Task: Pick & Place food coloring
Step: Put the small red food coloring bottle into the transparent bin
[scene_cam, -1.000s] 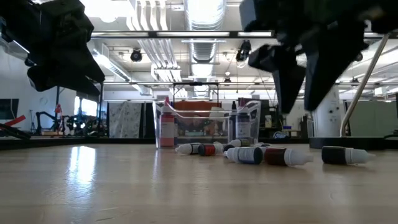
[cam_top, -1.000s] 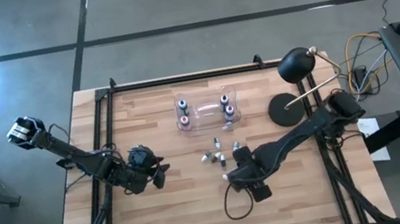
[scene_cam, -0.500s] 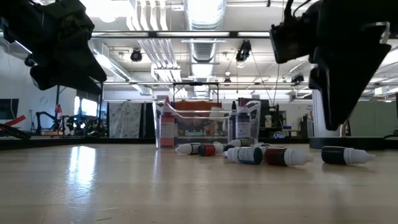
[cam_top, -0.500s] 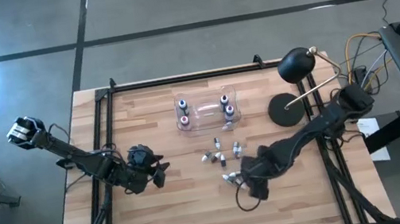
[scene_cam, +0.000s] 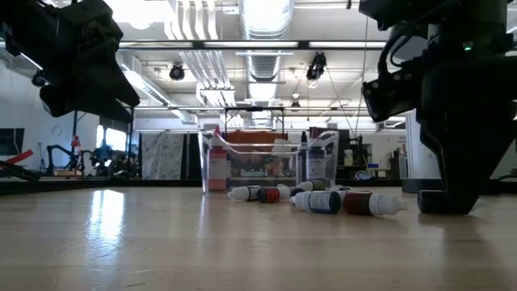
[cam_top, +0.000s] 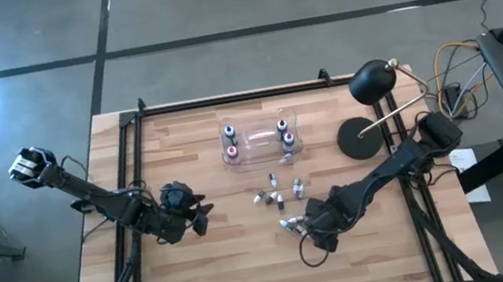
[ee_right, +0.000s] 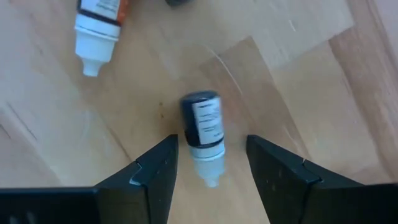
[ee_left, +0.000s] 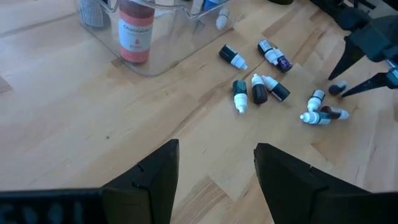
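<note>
Several tiny food coloring bottles (cam_top: 275,196) lie on their sides in a loose cluster on the table, also in the left wrist view (ee_left: 258,90). My right gripper (cam_top: 314,231) is open and low over one dark bottle with a white cap (ee_right: 203,130). That bottle lies flat between the two fingers (ee_right: 155,171) with a small gap on each side. In the low view a finger (scene_cam: 460,182) reaches down to the table in front of this bottle (scene_cam: 432,202). My left gripper (cam_top: 199,216) hangs open above the table's left part, fingers apart (ee_left: 217,180).
A clear plastic box (cam_top: 259,138) stands beyond the cluster with a few bottles upright in it (ee_left: 135,34). A black lamp with a round base (cam_top: 362,136) stands at the right far corner. Another bottle (ee_right: 99,18) lies near my right gripper. Bare wood spreads along the near edge.
My right gripper has come down from well above the table until its fingertips reach table height around the rightmost bottle. The bottles have stayed where they lay.
</note>
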Controlling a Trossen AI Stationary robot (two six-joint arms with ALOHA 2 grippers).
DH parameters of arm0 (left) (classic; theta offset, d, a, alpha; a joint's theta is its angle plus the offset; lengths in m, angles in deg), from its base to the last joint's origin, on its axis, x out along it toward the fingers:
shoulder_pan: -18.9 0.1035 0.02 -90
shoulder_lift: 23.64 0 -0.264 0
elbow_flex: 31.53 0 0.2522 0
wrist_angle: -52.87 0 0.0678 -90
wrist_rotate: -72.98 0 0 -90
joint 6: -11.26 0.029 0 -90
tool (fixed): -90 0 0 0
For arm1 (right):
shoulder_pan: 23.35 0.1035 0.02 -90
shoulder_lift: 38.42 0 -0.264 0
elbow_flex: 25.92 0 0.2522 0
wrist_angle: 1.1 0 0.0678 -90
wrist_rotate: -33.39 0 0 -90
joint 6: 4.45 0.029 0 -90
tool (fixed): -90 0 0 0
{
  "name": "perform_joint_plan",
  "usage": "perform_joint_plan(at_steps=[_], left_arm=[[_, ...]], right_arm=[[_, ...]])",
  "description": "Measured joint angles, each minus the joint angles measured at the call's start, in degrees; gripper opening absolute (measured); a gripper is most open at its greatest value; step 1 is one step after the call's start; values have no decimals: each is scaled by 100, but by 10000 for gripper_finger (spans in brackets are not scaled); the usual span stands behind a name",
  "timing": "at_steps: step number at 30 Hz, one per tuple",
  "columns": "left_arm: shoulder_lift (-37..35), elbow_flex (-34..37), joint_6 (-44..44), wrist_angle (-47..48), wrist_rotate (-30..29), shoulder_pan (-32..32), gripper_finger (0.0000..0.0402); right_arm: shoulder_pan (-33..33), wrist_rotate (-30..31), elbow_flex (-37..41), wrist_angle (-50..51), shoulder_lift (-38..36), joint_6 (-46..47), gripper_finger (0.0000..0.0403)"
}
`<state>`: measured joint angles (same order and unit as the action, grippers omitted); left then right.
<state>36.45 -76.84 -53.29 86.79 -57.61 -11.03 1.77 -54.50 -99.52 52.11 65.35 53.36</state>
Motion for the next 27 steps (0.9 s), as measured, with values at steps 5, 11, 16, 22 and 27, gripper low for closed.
perform_joint_plan(at_steps=[5,11,16,22,27], left_arm=[[-1,0,-48,-7,-1,10,184],[-1,3,-51,-3,-38,20,184],[-1,4,-55,-2,-139,22,184],[-1,14,-59,-5,-193,22,184],[-1,85,-94,-12,-300,24,184]], right_arm=[[4,187,-110,98,34,233,149],[-16,312,-119,25,45,222,82],[-134,259,-299,30,26,225,50],[-690,1447,-1197,-8,-192,143,55],[-1598,2544,-2155,-28,-290,-645,63]])
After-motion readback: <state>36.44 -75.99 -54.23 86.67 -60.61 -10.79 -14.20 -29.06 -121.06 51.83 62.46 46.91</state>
